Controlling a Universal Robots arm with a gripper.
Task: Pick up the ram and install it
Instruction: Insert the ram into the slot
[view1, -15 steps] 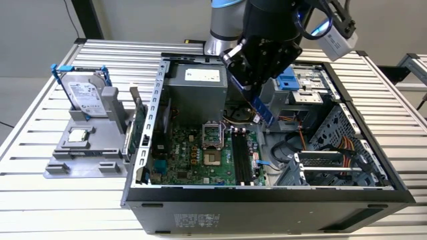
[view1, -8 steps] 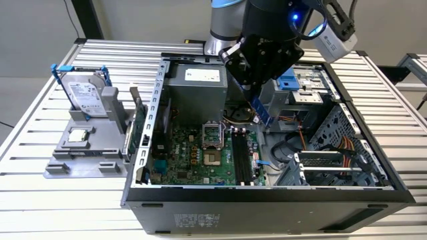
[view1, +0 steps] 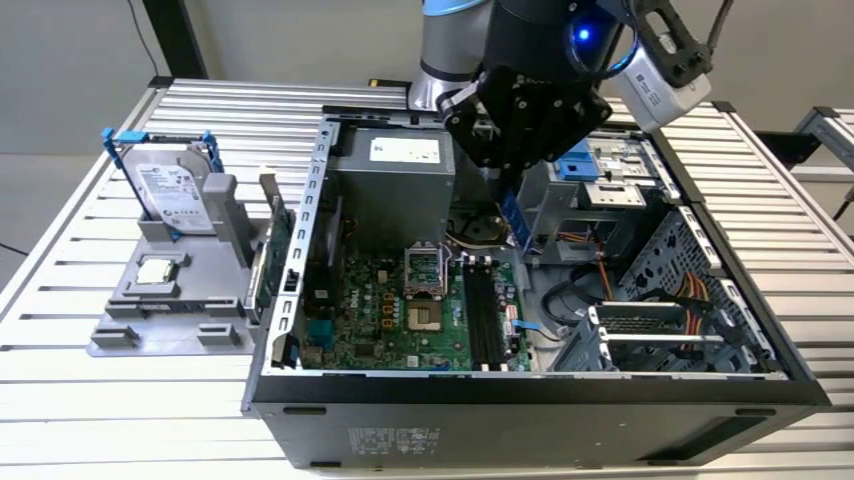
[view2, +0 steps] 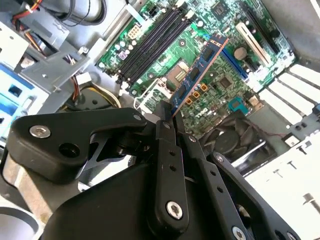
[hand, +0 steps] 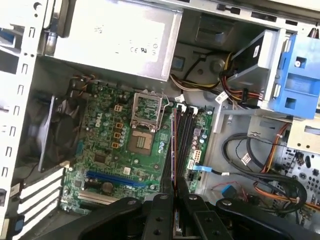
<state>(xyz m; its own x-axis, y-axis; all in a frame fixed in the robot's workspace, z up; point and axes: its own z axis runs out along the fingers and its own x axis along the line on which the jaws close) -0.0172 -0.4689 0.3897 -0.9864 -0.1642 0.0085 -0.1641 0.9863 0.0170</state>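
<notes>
Gripper (view1: 511, 188): mine, black, hanging over the open computer case (view1: 287, 300), fingers (view2: 165, 131) pinched on one end of the ram (view1: 513, 222).

Ram: blue stick held clear above the motherboard (view1: 400, 310), not seated. In the exterior view its long axis runs close to vertical, free end pointing down toward the black memory slots (view1: 483, 315). In the second wrist view the ram (view2: 200, 70) reaches away from my fingertips over the board, dark chips along one face. In the first wrist view it is seen edge-on, a thin line (hand: 174, 150) lying along the slots (hand: 186, 137), beside the CPU socket (hand: 144, 127).

Case contents, exterior view: green motherboard on the floor of the case; grey power supply (view1: 394, 180) at the far end; blue drive bracket (view1: 577, 160) and cable bundles (view1: 667, 295) toward the exterior view's right. Fan (hand: 55, 132) in the first wrist view, beside the board.

Grey holder tray (view1: 160, 320), on the slatted table (view1: 80, 400) at the exterior view's left: hard drive (view1: 174, 195) with blue handle standing upright; a small square chip (view1: 158, 270) lying flat below it. Green expansion card (view1: 274, 260) standing on edge between tray and case.
</notes>
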